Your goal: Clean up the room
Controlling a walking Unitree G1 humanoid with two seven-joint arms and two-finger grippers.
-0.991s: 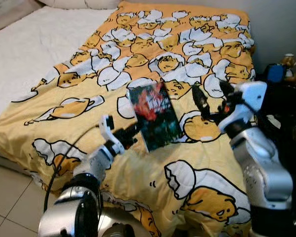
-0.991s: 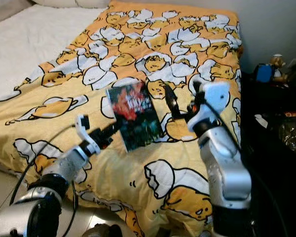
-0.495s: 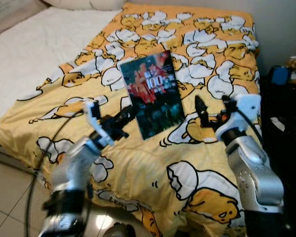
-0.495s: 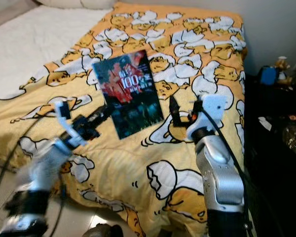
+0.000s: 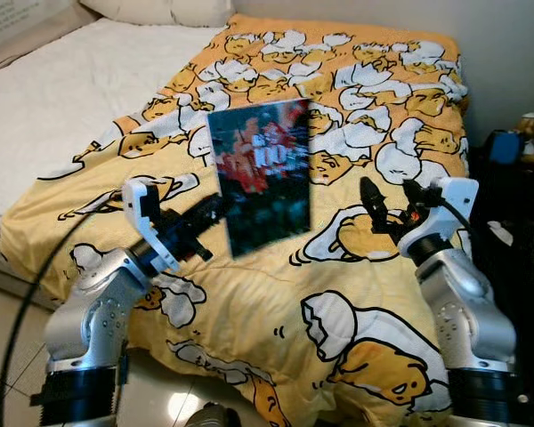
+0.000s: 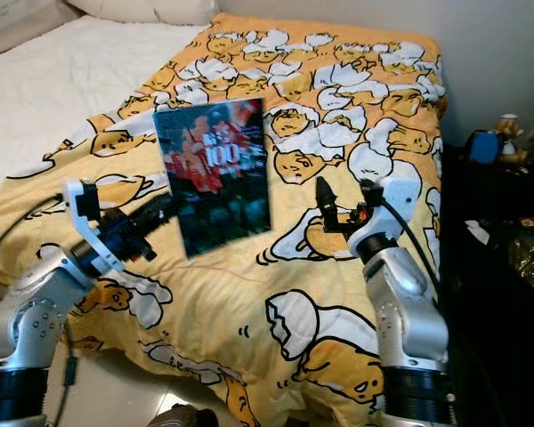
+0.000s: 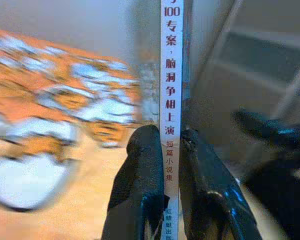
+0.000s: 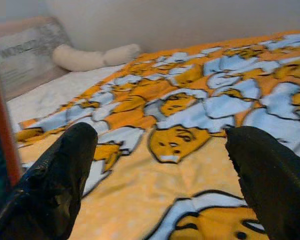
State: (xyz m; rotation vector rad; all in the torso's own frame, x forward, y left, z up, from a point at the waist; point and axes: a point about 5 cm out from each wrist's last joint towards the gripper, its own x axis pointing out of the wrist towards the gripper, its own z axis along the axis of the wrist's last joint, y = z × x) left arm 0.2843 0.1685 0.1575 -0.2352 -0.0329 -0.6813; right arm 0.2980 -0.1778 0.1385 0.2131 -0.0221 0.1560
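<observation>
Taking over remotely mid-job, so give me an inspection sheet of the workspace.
Surface: bed with yellow cartoon blanket; bare white mattress on its left.
Job's things: book held upright above the blanket.
Clutter: small items on dark stand right of bed, too small to identify.
Grippers: left pincer shut on the book's spine; right pincer open over the blanket.
Cables: black cable loops beside the left arm.
Surroundings: pillow, pale wall, tiled floor.

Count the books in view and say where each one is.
1. The book is held upright above the yellow blanket, pinched at its spine by the left tool. Others may be hidden.
</observation>
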